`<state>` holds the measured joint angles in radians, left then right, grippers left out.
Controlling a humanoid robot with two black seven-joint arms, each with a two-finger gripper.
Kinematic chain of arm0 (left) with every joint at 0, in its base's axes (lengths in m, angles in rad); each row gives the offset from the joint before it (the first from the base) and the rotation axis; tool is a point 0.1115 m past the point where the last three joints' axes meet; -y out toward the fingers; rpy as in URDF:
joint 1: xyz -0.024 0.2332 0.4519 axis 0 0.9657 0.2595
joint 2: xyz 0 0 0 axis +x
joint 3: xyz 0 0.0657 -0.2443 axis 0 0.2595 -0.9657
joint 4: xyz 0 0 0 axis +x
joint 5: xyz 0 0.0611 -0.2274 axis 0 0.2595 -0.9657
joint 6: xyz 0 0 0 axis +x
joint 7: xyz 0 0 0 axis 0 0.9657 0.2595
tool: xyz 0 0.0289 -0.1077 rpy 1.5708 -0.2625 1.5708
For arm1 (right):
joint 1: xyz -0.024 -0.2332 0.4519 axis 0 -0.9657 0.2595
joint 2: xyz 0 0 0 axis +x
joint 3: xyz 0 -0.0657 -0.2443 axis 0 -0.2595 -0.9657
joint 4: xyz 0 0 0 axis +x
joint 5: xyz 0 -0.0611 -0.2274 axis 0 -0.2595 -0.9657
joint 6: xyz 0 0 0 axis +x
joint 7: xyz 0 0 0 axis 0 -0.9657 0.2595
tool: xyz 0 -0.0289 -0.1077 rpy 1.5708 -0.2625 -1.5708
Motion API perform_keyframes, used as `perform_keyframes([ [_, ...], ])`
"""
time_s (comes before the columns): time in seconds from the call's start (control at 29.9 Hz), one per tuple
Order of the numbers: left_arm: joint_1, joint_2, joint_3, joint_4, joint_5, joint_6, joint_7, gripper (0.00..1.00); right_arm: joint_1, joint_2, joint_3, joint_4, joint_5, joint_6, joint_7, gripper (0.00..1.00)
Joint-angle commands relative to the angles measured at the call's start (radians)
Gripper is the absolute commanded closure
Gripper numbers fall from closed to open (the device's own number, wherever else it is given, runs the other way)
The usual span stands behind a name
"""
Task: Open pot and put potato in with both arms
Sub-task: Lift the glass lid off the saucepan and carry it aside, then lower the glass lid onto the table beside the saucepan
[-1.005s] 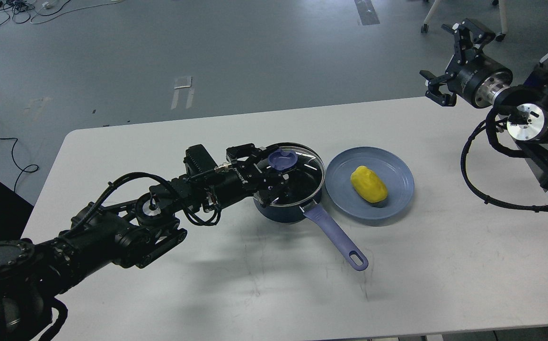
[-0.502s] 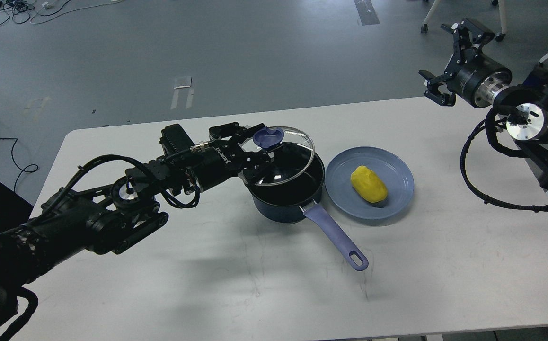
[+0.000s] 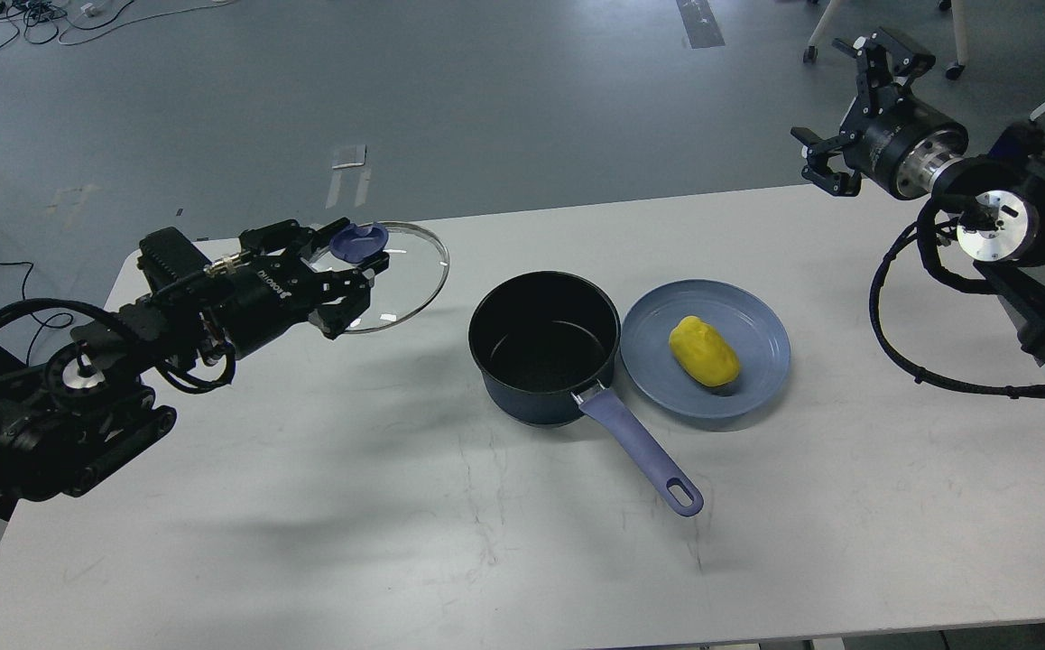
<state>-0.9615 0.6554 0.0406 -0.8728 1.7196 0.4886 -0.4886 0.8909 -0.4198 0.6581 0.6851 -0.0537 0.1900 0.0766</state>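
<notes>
Two arms in the head view, one busy. Left end effector (image 3: pixel 346 262) is clamped on the lid (image 3: pixel 387 275) by its purple knob (image 3: pixel 358 242), holding the glass lid in the air over the left part of the desk (image 3: pixel 396 506), well apart from the pot (image 3: pixel 545 348). Lid is tilted a bit, right rim higher.

Step in hand, as I judge it: carry the lid clear and set it down. To do it well, keep the grip on the knob firm (glass lid hangs off one small knob, so it can swing), lower it flat onto a bare part of the desk left of the pot, and let go only once the rim rests. Keep it away from the desk edge. Risk: a tilted drop makes it clatter or roll.

Right end effector (image 3: pixel 834 113) hangs high past the far right corner of the desk, fingers spread apart, holding nothing, well apart from the potato (image 3: pixel 703 352). Next it likely has to come down over the plate (image 3: pixel 757 316).

Pot: dark blue, open, black inside, looks empty, purple handle (image 3: pixel 640 447) pointing toward the near right. Stands mid-desk, just beside the plate, touching it or nearly so (cannot tell which).

Potato: yellow, smooth, oval, lying near the middle of the blue plate, long axis slanted. Looks plastic-like and slippery, so a grasp across the short side seems safest.
</notes>
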Motion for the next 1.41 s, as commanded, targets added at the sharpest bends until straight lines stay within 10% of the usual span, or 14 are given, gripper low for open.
perform_keyframes([
  [0.0, 0.042, 0.038, -0.001, 0.001, -0.021, 0.0, 0.0, 0.73, 0.0, 0.001, 0.0, 0.001, 0.0, -0.001, 0.0, 0.0],
  [0.97, 0.267, -0.022, 0.004, 0.123, -0.112, 0.0, 0.0, 0.66, -0.001, 0.0, -0.003, -0.002, 0.0, -0.006, -0.001, 0.0],
  [1.07, 0.267, -0.048, 0.002, 0.149, -0.113, 0.0, 0.0, 0.56, -0.003, -0.004, -0.003, -0.002, -0.002, -0.006, -0.001, 0.0],
  [1.14, 0.267, -0.065, -0.002, 0.172, -0.12, 0.0, 0.0, 0.22, -0.003, -0.007, -0.003, -0.002, -0.002, -0.004, -0.001, 0.0],
  [1.37, 0.287, -0.068, 0.016, 0.178, -0.163, 0.0, 0.0, 0.02, -0.003, -0.013, -0.003, -0.006, -0.002, -0.001, -0.001, 0.0],
])
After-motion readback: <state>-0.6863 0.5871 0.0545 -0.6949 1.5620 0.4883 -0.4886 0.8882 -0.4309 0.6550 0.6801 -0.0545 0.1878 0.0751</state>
